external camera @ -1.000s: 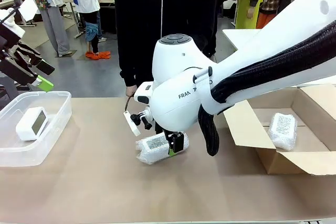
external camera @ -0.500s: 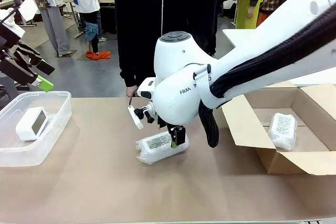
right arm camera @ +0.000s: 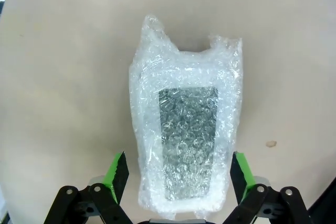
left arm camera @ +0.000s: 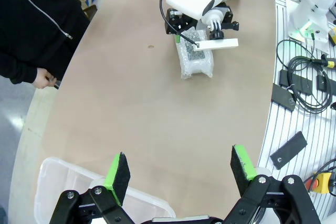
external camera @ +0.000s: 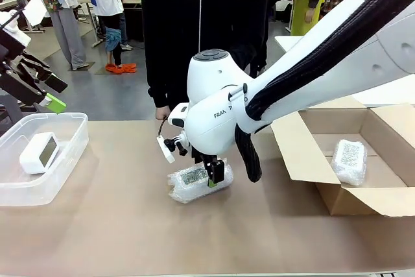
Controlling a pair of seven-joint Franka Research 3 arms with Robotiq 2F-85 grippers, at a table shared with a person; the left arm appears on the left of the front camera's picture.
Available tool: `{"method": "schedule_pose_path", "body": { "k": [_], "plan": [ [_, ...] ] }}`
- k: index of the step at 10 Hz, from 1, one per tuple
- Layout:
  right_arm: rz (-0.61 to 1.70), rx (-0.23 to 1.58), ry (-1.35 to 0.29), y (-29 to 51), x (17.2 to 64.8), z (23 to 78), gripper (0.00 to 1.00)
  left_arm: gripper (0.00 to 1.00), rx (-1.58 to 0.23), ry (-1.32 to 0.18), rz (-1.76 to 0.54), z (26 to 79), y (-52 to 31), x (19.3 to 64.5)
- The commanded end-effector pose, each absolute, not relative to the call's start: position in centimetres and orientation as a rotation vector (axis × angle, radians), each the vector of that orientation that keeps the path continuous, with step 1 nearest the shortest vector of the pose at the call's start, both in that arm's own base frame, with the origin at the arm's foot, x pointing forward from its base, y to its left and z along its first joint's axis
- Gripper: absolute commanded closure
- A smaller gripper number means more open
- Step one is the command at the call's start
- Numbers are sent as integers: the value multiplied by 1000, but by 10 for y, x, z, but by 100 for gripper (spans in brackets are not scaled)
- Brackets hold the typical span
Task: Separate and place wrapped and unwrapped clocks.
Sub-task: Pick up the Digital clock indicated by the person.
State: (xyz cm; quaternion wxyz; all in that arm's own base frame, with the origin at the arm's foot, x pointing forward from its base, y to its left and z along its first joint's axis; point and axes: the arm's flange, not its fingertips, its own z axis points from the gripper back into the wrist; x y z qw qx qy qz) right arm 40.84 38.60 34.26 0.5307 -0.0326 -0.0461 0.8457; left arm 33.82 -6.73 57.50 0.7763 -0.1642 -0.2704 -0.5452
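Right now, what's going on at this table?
The right gripper is open astride a bubble-wrapped clock lying mid-table, its pads not yet closed on it. Another wrapped clock lies in the cardboard box, and the bare clock sits in the plastic bin. The left gripper hangs open above that bin.

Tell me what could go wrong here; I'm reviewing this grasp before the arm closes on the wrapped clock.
1. The right end effector straddles only the near end of the bubble-wrapped clock, so it could tilt or slip when lifted.
2. The loose, bulging wrap may be squeezed instead of the clock, giving a soft, unreliable hold.
3. The cardboard box has a raised flap facing the arm; a low carry could catch it.
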Motion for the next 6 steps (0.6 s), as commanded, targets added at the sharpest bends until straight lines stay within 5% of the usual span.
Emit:
{"method": "schedule_pose_path", "body": {
  "k": [1, 6],
  "plan": [
    [2013, -119, -107, 388, 415, 333, 0, 0, -348, -581, -1175, 576, -68, 337],
    [2042, -72, -56, 395, 415, 317, 0, 0, -348, -581, -1175, 576, -68, 337]
  ]
}}
